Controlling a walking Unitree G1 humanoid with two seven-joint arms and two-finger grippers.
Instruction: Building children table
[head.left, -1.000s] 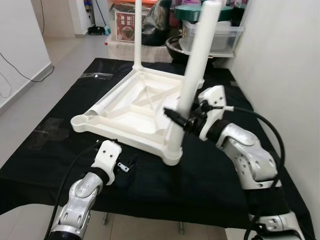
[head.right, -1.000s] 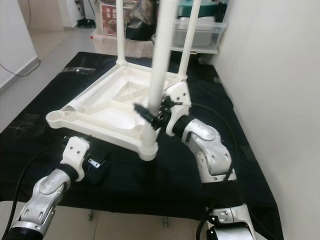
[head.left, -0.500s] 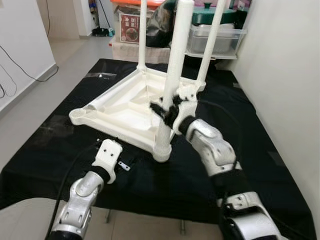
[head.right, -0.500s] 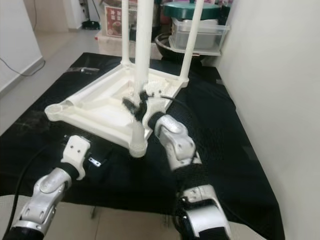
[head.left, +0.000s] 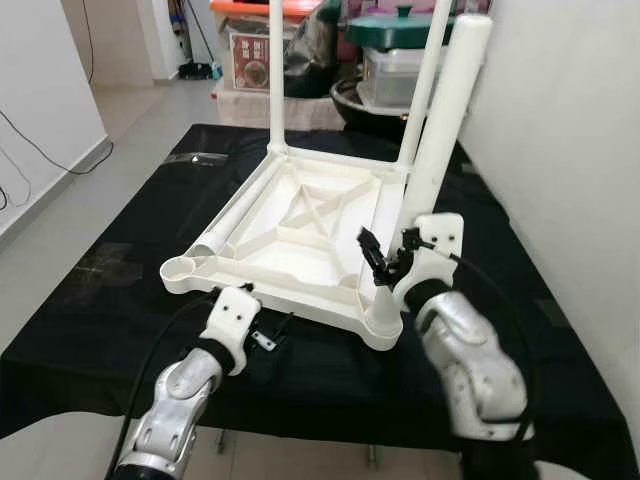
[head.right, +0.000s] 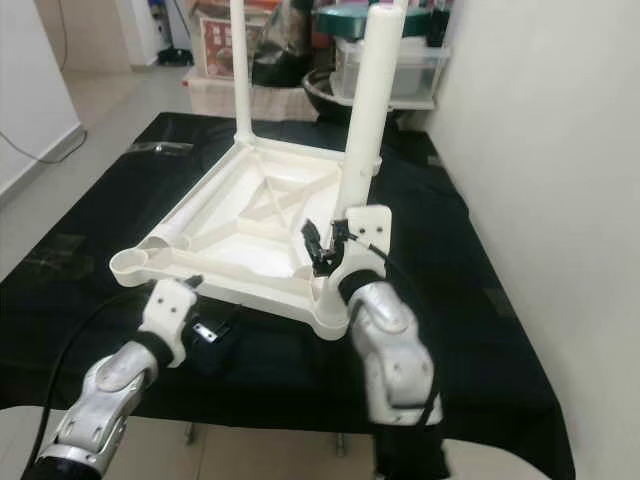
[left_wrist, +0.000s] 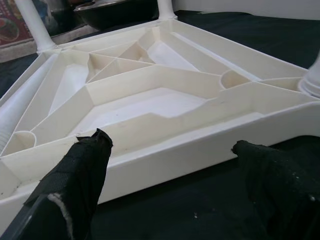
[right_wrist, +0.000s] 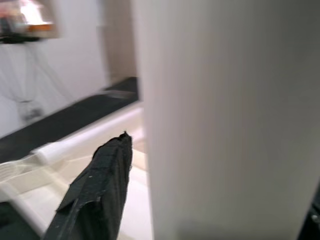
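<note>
On the black-covered bench (head.left: 110, 300) lies a white plastic children's table (head.left: 300, 225), turned upside down so its ribbed underside faces up. Three legs stand upright from its corners: one at the far left corner (head.left: 277, 70), one at the far right corner (head.left: 428, 70), and one at the near right corner (head.left: 440, 150), seated in its round socket (head.left: 385, 322). At the near left corner the socket (head.left: 180, 270) is open, and a fourth leg (head.left: 240, 215) lies flat along the table's left edge, its hollow end just beside that socket.

At the near right corner the right gripper (head.left: 385, 265) is up against the lower part of the standing leg. Its fingers are open beside that leg; in the right wrist view one black finger (right_wrist: 97, 192) lies along the white tube (right_wrist: 230, 115), which is very close to the camera.

Lower down on the left, the left gripper (head.left: 262, 340) rests on the black cloth just in front of the table's near edge. Its fingers (left_wrist: 80, 180) are apart, holding nothing, and in the left wrist view they point at the table's rim, which runs between them a little way ahead.

Behind the bench, on the floor and low shelves, are a printed cardboard box (head.left: 255, 65), a clear storage tub (head.left: 395, 75) with a green-lidded pot (head.left: 395, 25) on it, and a dark bowl (head.left: 360, 100). A pale wall (head.left: 560, 150) runs along the bench's right side.
</note>
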